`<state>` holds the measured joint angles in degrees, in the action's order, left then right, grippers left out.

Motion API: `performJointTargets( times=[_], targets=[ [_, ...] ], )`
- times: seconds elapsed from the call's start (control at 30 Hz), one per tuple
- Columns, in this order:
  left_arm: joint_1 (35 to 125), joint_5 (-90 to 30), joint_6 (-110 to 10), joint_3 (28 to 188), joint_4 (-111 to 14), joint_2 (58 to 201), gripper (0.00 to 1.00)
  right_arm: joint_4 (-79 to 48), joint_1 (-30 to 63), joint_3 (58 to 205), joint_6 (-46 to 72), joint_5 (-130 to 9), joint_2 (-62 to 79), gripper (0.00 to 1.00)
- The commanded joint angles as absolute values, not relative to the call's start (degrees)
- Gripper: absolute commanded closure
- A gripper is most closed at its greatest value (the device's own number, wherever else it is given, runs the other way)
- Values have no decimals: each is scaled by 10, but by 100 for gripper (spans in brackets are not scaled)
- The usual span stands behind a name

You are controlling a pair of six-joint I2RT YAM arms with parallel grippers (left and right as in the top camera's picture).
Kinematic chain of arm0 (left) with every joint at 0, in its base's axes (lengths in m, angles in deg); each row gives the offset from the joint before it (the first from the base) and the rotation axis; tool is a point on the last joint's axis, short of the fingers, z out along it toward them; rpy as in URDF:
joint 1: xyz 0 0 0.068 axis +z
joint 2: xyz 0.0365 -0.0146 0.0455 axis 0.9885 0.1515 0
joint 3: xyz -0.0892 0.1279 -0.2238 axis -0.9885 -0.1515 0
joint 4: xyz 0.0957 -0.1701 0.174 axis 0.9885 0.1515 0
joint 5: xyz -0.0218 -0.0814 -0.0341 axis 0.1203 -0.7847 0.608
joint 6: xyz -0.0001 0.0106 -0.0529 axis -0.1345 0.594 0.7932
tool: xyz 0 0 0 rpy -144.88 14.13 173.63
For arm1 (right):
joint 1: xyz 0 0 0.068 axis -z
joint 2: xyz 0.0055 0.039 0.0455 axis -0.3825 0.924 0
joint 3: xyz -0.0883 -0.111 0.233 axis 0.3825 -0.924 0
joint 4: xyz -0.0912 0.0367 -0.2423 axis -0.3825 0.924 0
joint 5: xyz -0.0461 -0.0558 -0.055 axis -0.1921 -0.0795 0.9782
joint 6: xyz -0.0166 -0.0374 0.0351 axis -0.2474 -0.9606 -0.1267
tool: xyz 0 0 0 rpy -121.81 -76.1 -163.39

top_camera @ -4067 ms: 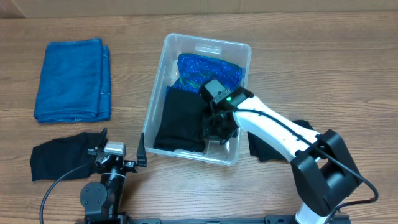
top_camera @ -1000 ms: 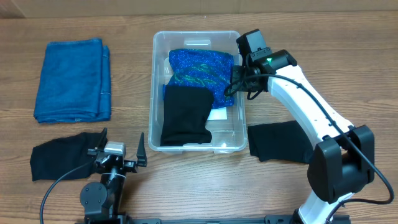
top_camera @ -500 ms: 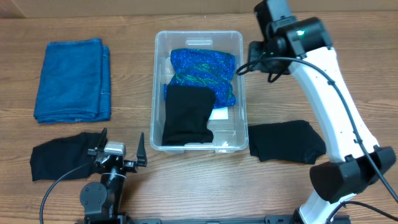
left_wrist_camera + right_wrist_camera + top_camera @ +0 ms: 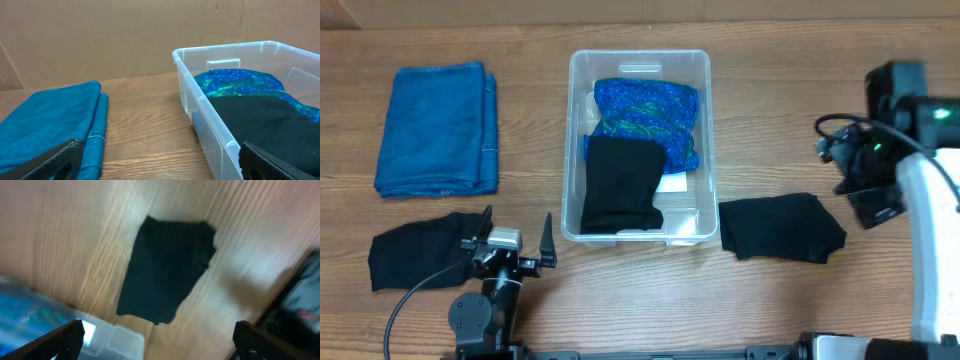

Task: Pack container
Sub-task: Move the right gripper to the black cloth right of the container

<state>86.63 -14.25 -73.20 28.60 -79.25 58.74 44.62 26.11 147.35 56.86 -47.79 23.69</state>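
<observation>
You see the container point(image 4: 638, 56) in the middle of the surface point(image 4: 770, 100), with a blue glittery cloth point(image 4: 648, 110) and a black cloth point(image 4: 620, 185) inside. Your right hand point(image 4: 160, 342) hangs to its right, fingers wide apart and empty. Your left hand point(image 4: 516, 238) is fully open, holding nothing.

Container point(image 4: 571, 150) between folded towel point(image 4: 438, 128), left, and flat cloth point(image 4: 782, 228), right.
</observation>
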Motion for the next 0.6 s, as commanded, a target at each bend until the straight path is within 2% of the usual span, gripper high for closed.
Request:
performJointTargets(
  times=[0.0, 0.17, 0.33, 0.57],
  targets=[
    [870, -141, -743, 284, -792, 583, 0, 378, 261, 1363, 630, -567, 228, 0],
    [870, -141, -743, 284, -792, 583, 0, 295, 261, 1213, 734, -590, 228, 0],
    [870, -141, -743, 284, -792, 583, 0, 174, 261, 1099, 742, -600, 228, 0],
    [870, -141, -743, 284, -792, 583, 0, 106, 261, 1055, 744, -582, 229, 1]
  ],
)
